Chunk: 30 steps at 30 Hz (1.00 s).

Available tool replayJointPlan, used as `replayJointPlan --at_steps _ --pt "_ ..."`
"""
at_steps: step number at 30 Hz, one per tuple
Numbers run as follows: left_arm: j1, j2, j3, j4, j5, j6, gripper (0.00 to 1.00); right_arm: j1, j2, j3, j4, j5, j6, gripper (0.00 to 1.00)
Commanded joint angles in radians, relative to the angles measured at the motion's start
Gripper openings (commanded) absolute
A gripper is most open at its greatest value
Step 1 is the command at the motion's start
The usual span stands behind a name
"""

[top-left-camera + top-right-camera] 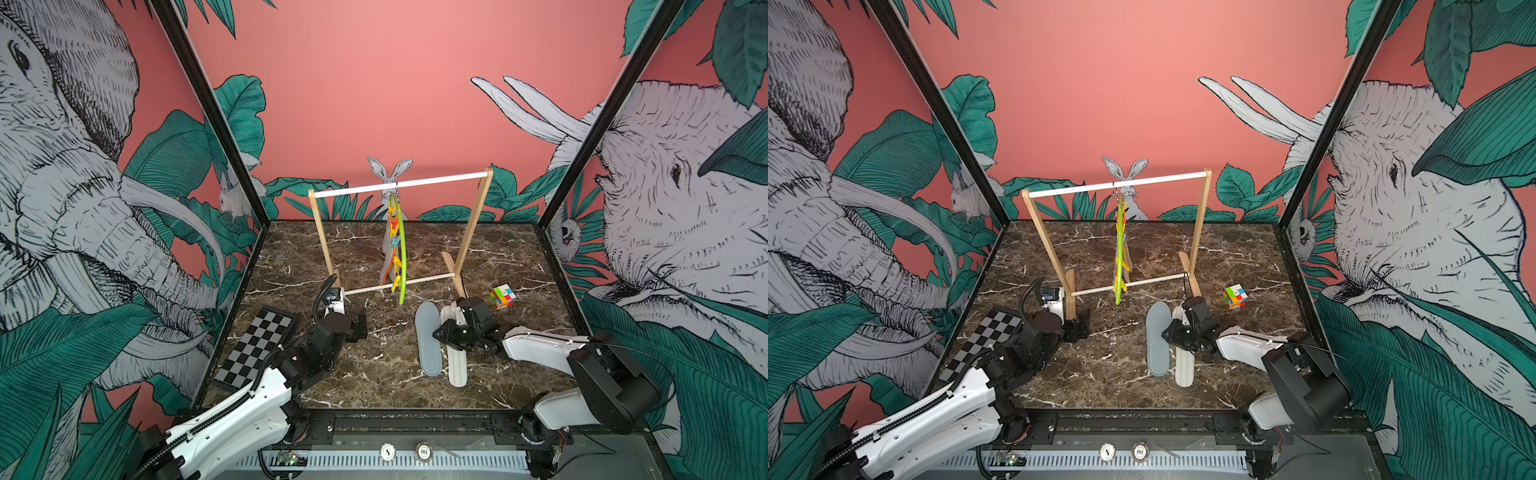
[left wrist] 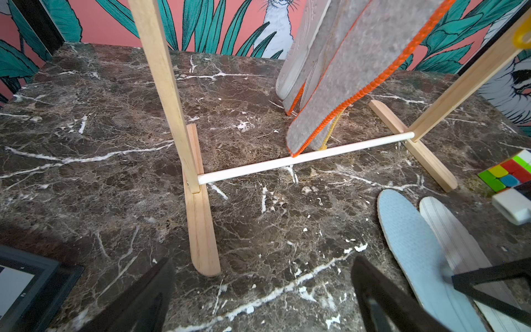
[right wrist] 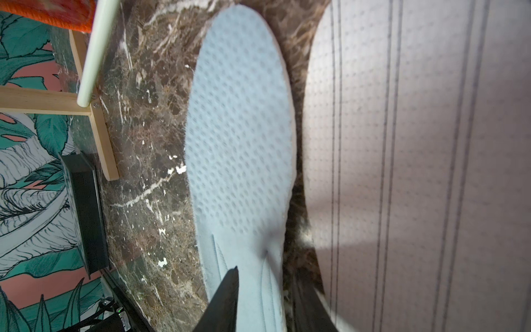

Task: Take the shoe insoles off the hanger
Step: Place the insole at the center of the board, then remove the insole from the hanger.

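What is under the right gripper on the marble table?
Under the right gripper, two insoles lie flat side by side on the table: the grey-blue insole and the white striped insole. In both top views the gripper hides part of the striped one.

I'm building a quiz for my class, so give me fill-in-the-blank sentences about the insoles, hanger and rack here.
1. Flat on the marble table lie ___ insoles.
2. The grey-blue insole lies beside a white insole marked with ___.
3. The green hanger hangs from a rack made of ___.
4. The colourful puzzle near the rack's foot is shaped like a ___.
Missing words: two; stripes; wood; cube.
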Motion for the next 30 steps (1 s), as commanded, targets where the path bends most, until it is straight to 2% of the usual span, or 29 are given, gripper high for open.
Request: replayJointPlan --at_steps 1,18,30 --pt "0.004 -0.002 -0.012 0.012 -0.014 -0.016 0.98 0.007 -0.027 0.017 -0.021 0.017 -0.014 0.32" --pt "0.004 0.011 -0.012 0.044 -0.003 0.035 0.97 0.005 -0.137 0.076 -0.171 0.059 -0.063 0.38" --pt "0.003 0.127 -0.013 0.196 0.020 0.155 0.98 0.000 -0.196 0.145 -0.264 0.099 -0.121 0.50"
